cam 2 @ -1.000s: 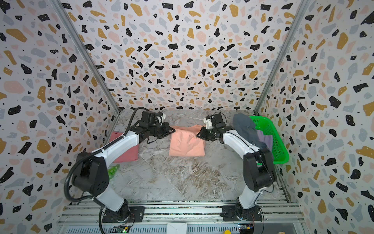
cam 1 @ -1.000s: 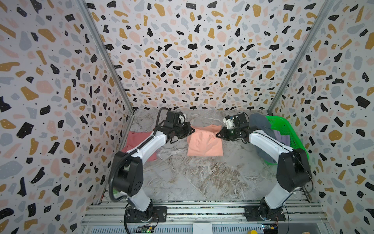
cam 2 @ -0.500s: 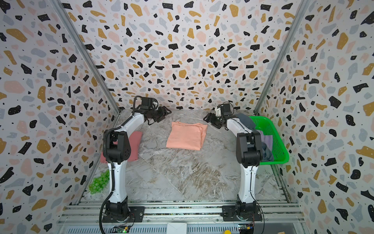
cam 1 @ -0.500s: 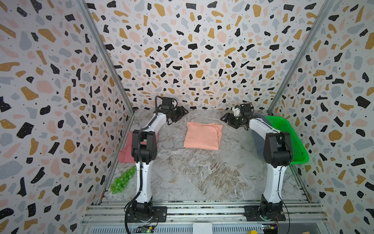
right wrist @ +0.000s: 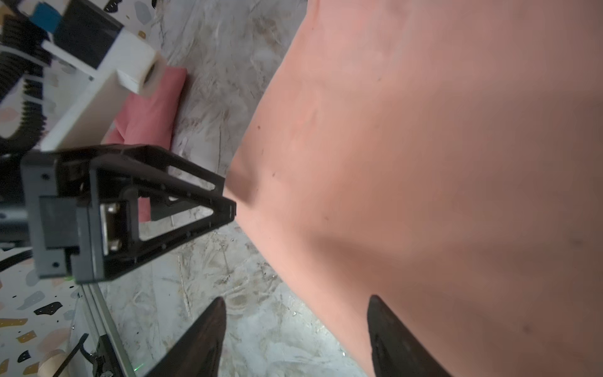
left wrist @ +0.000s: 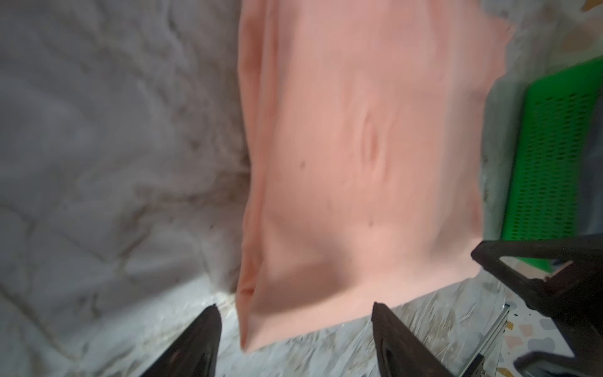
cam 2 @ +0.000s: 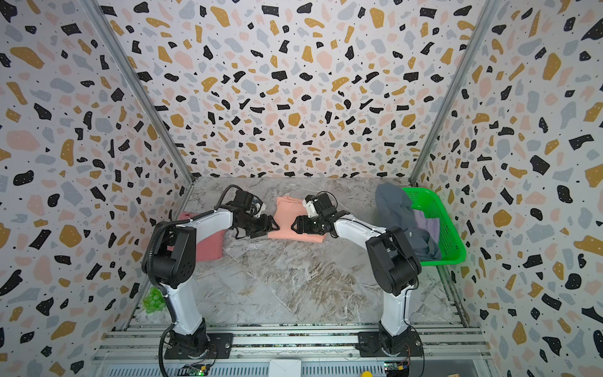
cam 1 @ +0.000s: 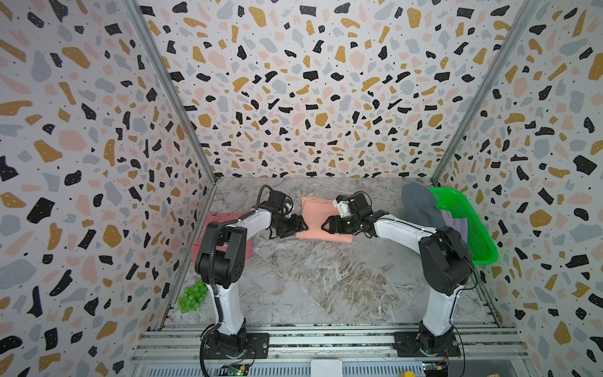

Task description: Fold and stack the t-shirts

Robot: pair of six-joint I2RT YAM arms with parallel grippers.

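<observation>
The peach-orange t-shirt point(cam 1: 318, 215) point(cam 2: 287, 212) lies folded on the marble tabletop at mid-back. My left gripper point(cam 1: 301, 225) point(cam 2: 274, 225) is open at the shirt's near-left corner; in the left wrist view that corner of the shirt point(left wrist: 359, 147) lies just beyond the spread fingers of the gripper point(left wrist: 295, 313). My right gripper point(cam 1: 326, 225) point(cam 2: 293, 225) faces it, open over the shirt's near edge point(right wrist: 424, 163), and its tips point(right wrist: 297, 303) grip no cloth. The rose-red t-shirt point(cam 1: 251, 248) point(cam 2: 210, 248) lies folded at the left wall. The blue-grey t-shirt point(cam 1: 419, 204) and the lavender one point(cam 1: 456, 225) lie in a heap.
The green basket point(cam 1: 470, 228) point(cam 2: 447, 235) stands at the right wall under the heaped shirts. A cluster of green balls point(cam 1: 192, 295) point(cam 2: 153, 300) sits by the left wall near the front. The two grippers' tips are close together over the peach shirt.
Both grippers let go of the peach shirt's far corners, swung up toward the back wall, then came down to its near edge, open. The shirt lies flat.
</observation>
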